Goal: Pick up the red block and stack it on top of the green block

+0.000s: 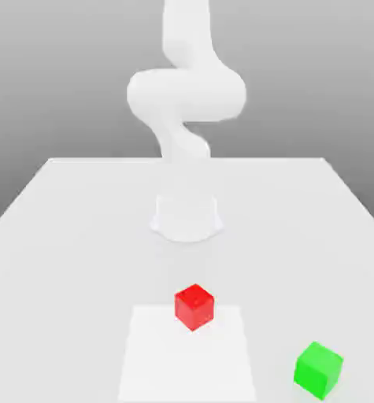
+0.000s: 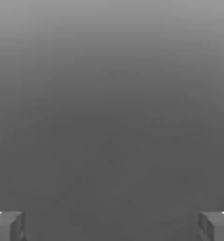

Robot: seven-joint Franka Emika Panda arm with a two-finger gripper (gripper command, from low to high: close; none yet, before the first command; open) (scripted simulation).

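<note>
Green block (image 1: 318, 367) sits near right on the worktop (image 1: 56, 236), red block (image 1: 194, 306) left beyond it; claw (image 2: 112, 226) wide, empty, should descend squarely over red.

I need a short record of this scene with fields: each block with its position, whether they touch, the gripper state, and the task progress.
red block: on the table, near the middle, on a paler patch
green block: on the table, toward the exterior view's right, nearer the camera
blocks: apart, not stacked
gripper: open, nothing between the fingers
arm: raised behind the blocks
progress: red block not yet picked up
</note>
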